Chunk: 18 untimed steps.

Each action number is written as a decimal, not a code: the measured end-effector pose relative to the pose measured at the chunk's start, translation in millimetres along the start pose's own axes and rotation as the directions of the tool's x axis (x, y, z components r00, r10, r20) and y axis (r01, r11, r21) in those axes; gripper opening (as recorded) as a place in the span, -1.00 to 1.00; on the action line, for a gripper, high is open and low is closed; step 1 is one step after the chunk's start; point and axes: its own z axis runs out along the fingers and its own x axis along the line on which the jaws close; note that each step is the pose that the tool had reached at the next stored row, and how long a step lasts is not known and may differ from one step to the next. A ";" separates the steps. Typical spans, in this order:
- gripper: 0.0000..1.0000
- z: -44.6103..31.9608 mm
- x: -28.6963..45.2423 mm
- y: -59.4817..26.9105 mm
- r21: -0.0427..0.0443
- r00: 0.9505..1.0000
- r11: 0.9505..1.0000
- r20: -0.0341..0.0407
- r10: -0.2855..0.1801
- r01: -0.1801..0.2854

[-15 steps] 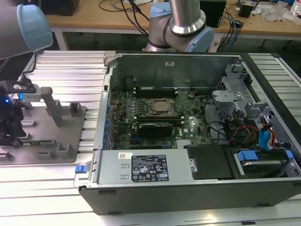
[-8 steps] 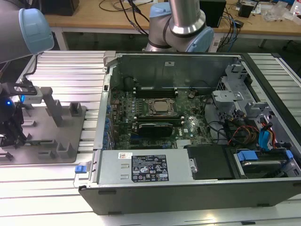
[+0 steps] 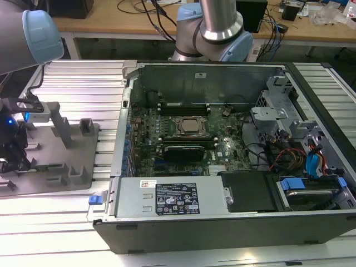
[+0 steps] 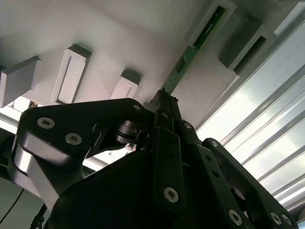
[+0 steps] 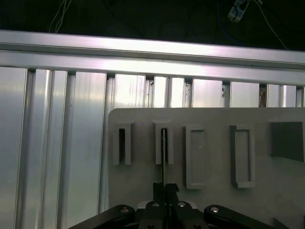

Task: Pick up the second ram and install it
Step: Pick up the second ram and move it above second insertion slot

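The second ram (image 4: 198,40) is a thin green stick standing on edge in a slotted grey holder (image 4: 119,28). In the first wrist view I see the ram (image 5: 163,152) edge-on, running from a holder (image 5: 214,124) slot down into my fingers. My gripper (image 4: 164,98) is shut on the near end of the stick, its fingertips (image 5: 159,191) pressed close on either side. In the exterior view my gripper (image 3: 12,153) hangs over the holder (image 3: 67,172) at the exterior view's left, well away from the computer.
An open computer case (image 3: 194,228) lies at the exterior view's middle and right, with the motherboard (image 3: 183,133), long black slots (image 3: 183,104) and cables (image 3: 278,153) inside. Ribbed aluminium table (image 3: 78,78) surrounds the holder. Raised posts (image 3: 58,119) stand on the holder.
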 end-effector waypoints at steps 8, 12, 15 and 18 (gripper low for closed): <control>-0.80 0.2 0.0 0.0 0.001 0.998 0.998 0.003 0.063 -0.063; -0.80 0.2 0.0 0.0 0.001 0.998 0.998 0.003 0.064 -0.064; -0.80 -1.4 -0.1 0.0 0.002 0.998 0.998 0.003 0.068 -0.068; -0.80 -5.0 -0.1 0.2 0.001 0.998 0.998 0.003 0.068 -0.068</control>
